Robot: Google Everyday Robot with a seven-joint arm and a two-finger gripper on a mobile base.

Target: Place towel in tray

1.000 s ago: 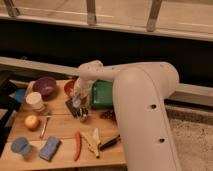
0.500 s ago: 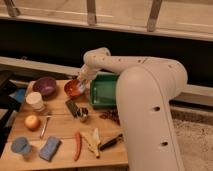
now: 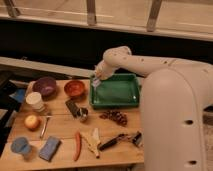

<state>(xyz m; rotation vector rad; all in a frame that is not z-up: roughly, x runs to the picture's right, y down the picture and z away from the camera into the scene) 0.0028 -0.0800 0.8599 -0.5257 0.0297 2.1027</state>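
- Towel (image 3: 95, 83): a small pale scrap, visible only as a light patch hanging at the tool, above the left rim of the tray. Its folds and full outline cannot be made out.
- Tool (image 3: 96, 80): positioned at the tray's back-left corner, at the end of the white arm (image 3: 150, 62) that reaches in from the right. Whether its fingers are apart or together cannot be told.
- Tray (image 3: 134, 102): green, rectangular, with raised walls; it sits on the right rear part of the counter (image 3: 60, 132). Its floor shows as an open green surface.
- Left of the tray: an orange bowl (image 3: 74, 88) stands just beside the left wall; a purple bowl (image 3: 45, 85) lies farther left.
- In front of the tray: a dark cluster of grapes (image 3: 115, 117) lies near the front wall; a small dark object (image 3: 75, 109) lies near the front-left corner.
- The robot's white body (image 3: 175, 125) fills the space to the right of the tray.
- Front of the counter: a carrot (image 3: 77, 145), a blue sponge (image 3: 49, 148) and a banana (image 3: 93, 141) lie well apart from the tray.
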